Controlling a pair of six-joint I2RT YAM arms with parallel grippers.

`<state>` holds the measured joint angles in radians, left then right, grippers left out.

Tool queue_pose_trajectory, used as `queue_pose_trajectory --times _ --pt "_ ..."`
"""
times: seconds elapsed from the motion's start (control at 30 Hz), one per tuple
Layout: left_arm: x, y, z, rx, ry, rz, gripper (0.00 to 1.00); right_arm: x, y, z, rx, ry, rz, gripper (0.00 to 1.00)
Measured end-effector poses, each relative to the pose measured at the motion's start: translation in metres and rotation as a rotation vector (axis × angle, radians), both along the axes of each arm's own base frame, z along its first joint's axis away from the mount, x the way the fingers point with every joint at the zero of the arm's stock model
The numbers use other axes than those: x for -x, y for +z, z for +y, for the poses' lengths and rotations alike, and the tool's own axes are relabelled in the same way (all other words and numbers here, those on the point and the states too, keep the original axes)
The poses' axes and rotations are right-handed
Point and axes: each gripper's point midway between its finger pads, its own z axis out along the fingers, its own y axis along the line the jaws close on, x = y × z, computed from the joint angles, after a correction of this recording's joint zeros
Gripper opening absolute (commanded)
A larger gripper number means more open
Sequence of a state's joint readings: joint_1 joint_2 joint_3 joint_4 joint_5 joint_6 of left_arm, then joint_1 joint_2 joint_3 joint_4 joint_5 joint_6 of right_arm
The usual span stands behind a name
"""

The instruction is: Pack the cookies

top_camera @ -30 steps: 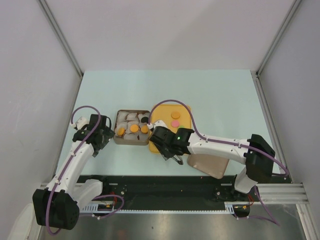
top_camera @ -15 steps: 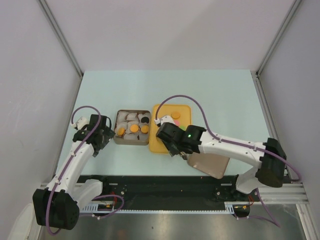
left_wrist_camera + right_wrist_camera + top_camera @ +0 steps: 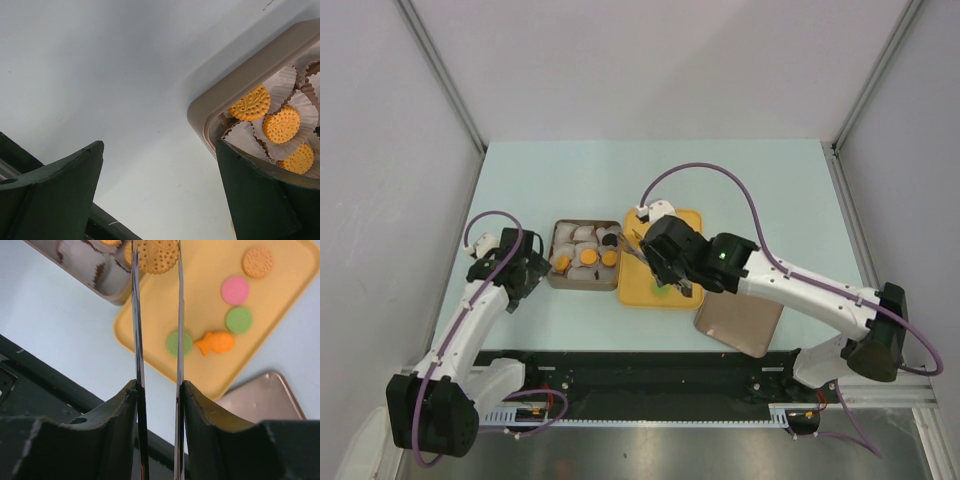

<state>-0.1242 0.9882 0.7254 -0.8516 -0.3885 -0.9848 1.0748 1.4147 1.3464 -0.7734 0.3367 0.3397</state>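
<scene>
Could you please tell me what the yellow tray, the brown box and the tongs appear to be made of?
Yellow tray: probably plastic, with a smooth matte finish, one even colour and a rounded, moulded-looking rim.
Brown box: likely a metal tin, though its outer wall looks matte and shows only soft shading.
Tongs: thin polished metal, as the blades look mirror-bright and very slim.

Orange, dot-embossed cookies [image 3: 250,102] fill white pleated paper cups [image 3: 287,82] in a tan tin [image 3: 240,82]. At the right wrist view's upper right, a yellow tray [image 3: 280,305] bears pink, green and orange ones. The tongs [image 3: 136,340] are silver.
</scene>
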Motion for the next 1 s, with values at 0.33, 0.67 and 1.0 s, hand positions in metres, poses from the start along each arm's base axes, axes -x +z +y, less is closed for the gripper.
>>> queue_pose_trajectory --times 0.33,0.67,1.0 --pt "-0.001 -0.007 0.000 -0.003 0.000 0.032 0.98 -0.013 -0.016 0.059 -0.021 0.126 0.030 0.27" --pt "0.000 -0.018 0.000 -0.010 0.000 0.086 0.98 -0.010 -0.041 0.080 0.010 0.207 0.090 0.27" --pt "0.001 -0.019 0.000 -0.010 0.000 0.089 0.98 -0.004 -0.046 0.097 -0.004 0.249 0.108 0.28"
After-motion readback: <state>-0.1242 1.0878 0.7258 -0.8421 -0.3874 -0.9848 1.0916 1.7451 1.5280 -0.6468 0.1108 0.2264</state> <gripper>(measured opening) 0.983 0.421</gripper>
